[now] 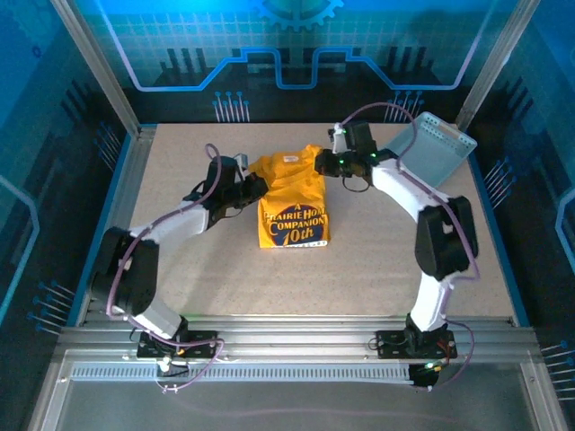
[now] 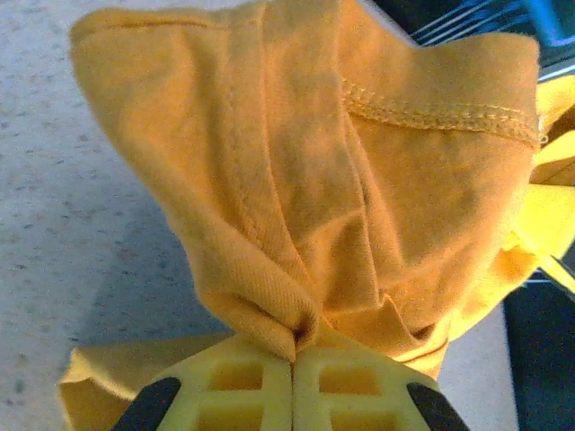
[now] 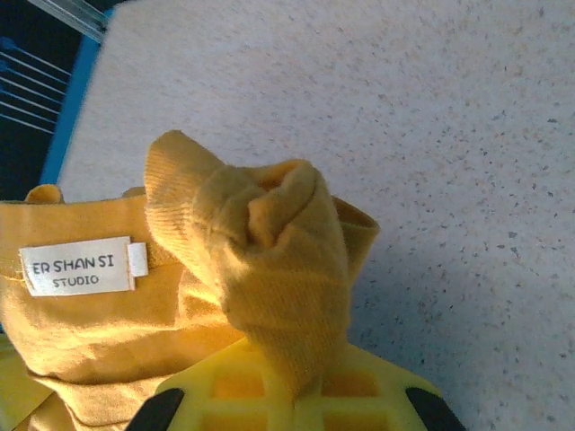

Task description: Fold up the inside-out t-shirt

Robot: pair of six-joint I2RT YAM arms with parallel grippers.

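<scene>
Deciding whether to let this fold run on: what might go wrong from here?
The left gripper pinches only a narrow bunched tip of the t-shirt, so a pull may slip it free. The right gripper holds a thick wad beside the label, so the fold may land uneven. The basket lies close to the right arm and might get knocked.

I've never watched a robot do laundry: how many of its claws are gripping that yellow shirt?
2. The left gripper is shut on the t-shirt at its left side; the right gripper is shut on bunched cloth beside its neck label.
</scene>
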